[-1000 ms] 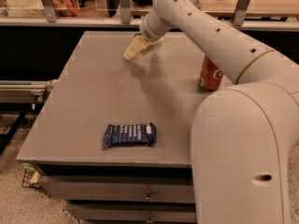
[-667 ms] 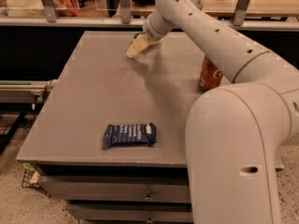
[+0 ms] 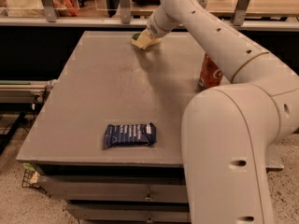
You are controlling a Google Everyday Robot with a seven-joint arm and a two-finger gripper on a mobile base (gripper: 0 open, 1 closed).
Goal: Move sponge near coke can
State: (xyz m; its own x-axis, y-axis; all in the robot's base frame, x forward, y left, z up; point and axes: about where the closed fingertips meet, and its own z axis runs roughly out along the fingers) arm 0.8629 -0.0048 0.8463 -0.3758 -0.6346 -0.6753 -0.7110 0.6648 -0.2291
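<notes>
The sponge (image 3: 136, 36) shows as a dark green edge with pale yellow beneath it, at the far middle of the grey table (image 3: 103, 92). My gripper (image 3: 145, 41) is right at it, reaching down from the upper right and covering most of it. I cannot tell whether it holds the sponge. The red coke can (image 3: 210, 72) stands upright at the table's right side, partly behind my arm, well to the right of and nearer than the sponge.
A dark blue snack wrapper (image 3: 130, 135) lies flat near the table's front edge. My large white arm (image 3: 233, 139) fills the right foreground. A shelf rail with metal posts (image 3: 65, 20) runs behind the table's far edge.
My gripper has moved farther back and a little right across the table, and the sponge's green edge now shows at its tip. The can and wrapper have not moved.
</notes>
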